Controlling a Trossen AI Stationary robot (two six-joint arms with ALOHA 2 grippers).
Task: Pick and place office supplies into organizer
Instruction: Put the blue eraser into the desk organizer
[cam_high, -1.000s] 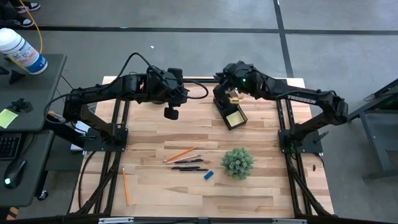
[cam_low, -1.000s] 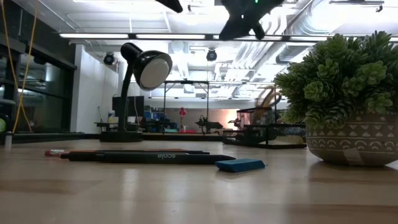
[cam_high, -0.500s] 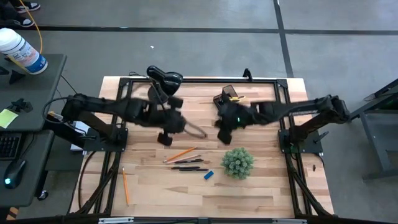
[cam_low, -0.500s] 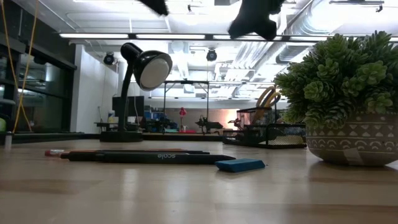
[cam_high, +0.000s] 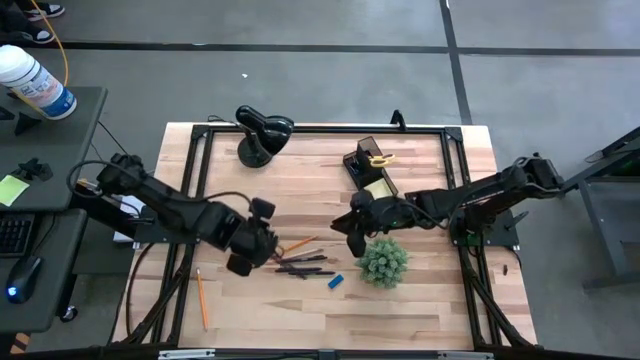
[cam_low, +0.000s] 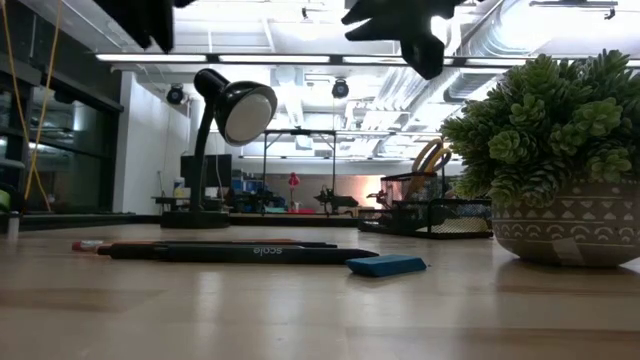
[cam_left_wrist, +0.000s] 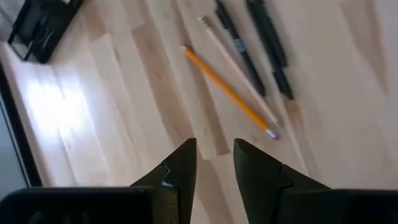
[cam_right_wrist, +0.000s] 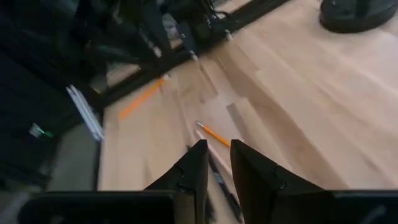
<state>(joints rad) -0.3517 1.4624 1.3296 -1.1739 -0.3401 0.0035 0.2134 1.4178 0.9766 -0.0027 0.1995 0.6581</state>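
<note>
— From overhead, what's on the wooden table (cam_high: 420, 300)?

— The black organizer (cam_high: 369, 170) sits toward the far edge, right of middle, with yellow-handled scissors (cam_high: 377, 157) standing in its tall part and a yellow sticky-note pad (cam_high: 377, 187) in its tray. The black desk lamp (cam_high: 262, 132) is near the far-left corner. Around the middle lie an orange pencil (cam_high: 299, 244), some black pens (cam_high: 305, 266) and a small blue eraser (cam_high: 335, 281); the green plant (cam_high: 382, 261) is just right of them. Another pencil (cam_high: 201, 298) lies near the left edge.

— And the arms?

— The left gripper (cam_high: 243, 262) hangs over the table just left of the pens. The right gripper (cam_high: 353, 238) is between the organizer and the plant. Neither holds anything.

— At table height?

— A black pen (cam_low: 230, 253) and the eraser (cam_low: 386, 265) lie in front, the plant's patterned pot (cam_low: 560, 228) at right, the lamp (cam_low: 225, 120) and the organizer (cam_low: 420, 212) behind. Beyond is a room with ceiling strip lights and pipes. Dark arm parts hang in from above.

— The left wrist camera?

— Its fingers (cam_left_wrist: 177, 174) stand a little apart, empty, over bare wood; the yellow pencil (cam_left_wrist: 227, 90), a pale pencil and three pens (cam_left_wrist: 239, 50) lie ahead, the organizer (cam_left_wrist: 37, 28) at a corner.

— The right wrist camera?

— Its fingers (cam_right_wrist: 193, 165) are nearly together, a narrow gap, empty. Ahead are the orange pencil (cam_right_wrist: 211, 134), the other pencil (cam_right_wrist: 142, 98) by the table's frame, and the lamp's base (cam_right_wrist: 360, 14).
</note>
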